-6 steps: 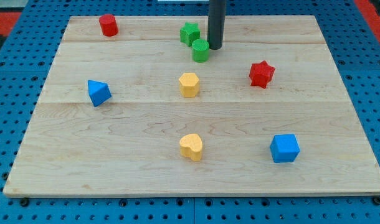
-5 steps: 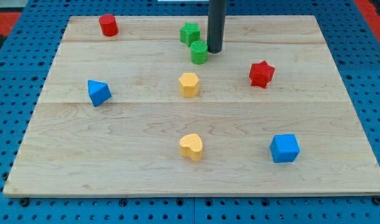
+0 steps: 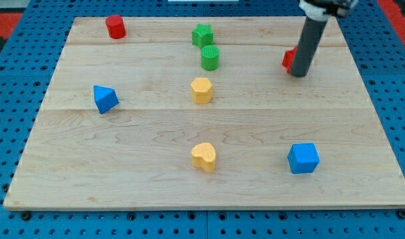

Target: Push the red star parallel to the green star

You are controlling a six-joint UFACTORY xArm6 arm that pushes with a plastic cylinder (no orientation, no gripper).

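Observation:
The red star [image 3: 289, 59] is at the right of the wooden board [image 3: 123, 133], mostly hidden behind my rod; only its left edge shows. My tip [image 3: 298, 74] touches the board just below and right of the red star, against it. The green star [image 3: 202, 34] sits near the board's top middle, well to the left of the red star. A green cylinder [image 3: 210, 58] stands just below the green star.
A red cylinder [image 3: 115, 27] is at the top left. A blue triangular block [image 3: 105, 99] is at the left. A yellow hexagon block [image 3: 201, 90] is at the centre, a yellow heart [image 3: 204, 156] below it, a blue cube [image 3: 303, 158] at the lower right.
My rod has moved from beside the green cylinder to the right, to the red star. The red star has shifted up and slightly right. The green cylinder sits slightly left of before.

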